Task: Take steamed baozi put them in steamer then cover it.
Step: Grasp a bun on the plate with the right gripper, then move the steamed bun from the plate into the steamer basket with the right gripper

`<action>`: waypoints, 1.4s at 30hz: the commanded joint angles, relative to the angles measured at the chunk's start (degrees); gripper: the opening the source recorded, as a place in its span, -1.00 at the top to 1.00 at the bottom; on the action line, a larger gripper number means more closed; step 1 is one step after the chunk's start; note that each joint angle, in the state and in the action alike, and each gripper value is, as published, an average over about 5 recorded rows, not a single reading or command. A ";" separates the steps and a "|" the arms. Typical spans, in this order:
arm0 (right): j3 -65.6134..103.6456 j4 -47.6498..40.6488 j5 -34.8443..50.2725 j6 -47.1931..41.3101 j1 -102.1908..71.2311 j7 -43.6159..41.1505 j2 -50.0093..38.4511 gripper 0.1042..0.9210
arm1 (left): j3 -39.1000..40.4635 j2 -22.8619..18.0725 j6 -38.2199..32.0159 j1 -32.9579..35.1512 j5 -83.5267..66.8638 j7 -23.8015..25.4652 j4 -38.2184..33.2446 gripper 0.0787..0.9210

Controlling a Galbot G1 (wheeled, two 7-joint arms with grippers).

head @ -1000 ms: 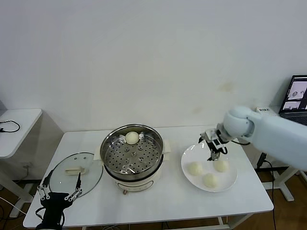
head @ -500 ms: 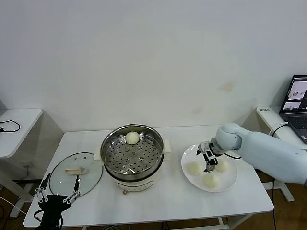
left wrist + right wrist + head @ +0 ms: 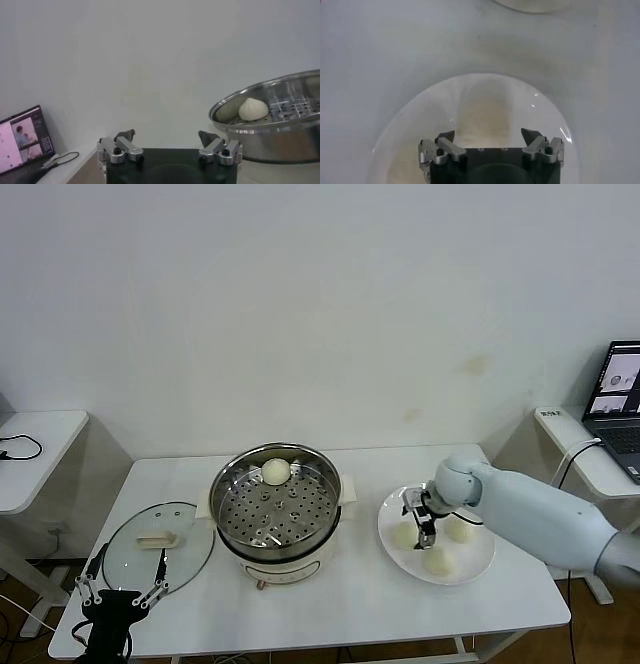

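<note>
White tabletop (image 3: 340, 604), holding: one steamer (image 3: 275, 514), a round steel pot with a perforated tray on a white base, at the middle of the tabletop, uncovered. One steamed baozi (image 3: 275, 471) lay on the tray against the pot's far wall; it showed also in the left wrist view (image 3: 253, 109). One cover (image 3: 158, 546), clear glass with a cream handle, lay flat near the tabletop's left edge, just beside the steamer. One white plate (image 3: 478, 569) sat toward the right edge, carrying three baozi: one on its left part (image 3: 402, 535), one on its near part (image 3: 436, 560), one on its far right part (image 3: 460, 529). Right end effector (image 3: 421, 522) was over the plate, just beside the left bun, between it and the far right bun; its fingers stood apart and held nothing, the right wrist view showing a blurred bun between them. Left end effector (image 3: 122, 579) was at the near left corner of the tabletop, below the cover, fingers spread wide and empty.
</note>
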 commanded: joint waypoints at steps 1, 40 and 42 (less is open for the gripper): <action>0.97 -2.92 -0.56 -0.18 -1.78 0.24 2.32 -0.68 | 0.02 -0.05 0.01 0.07 0.07 0.08 -0.02 -0.77; -15.33 9.78 27.83 -8.29 40.17 -1.75 5.32 -0.30 | -0.49 1.77 1.33 -1.04 -1.48 -0.32 -1.05 -0.77; -15.85 9.04 29.56 -9.46 40.45 -0.67 9.11 -0.30 | -0.84 1.97 1.44 -1.11 -1.82 -0.31 -1.07 -0.77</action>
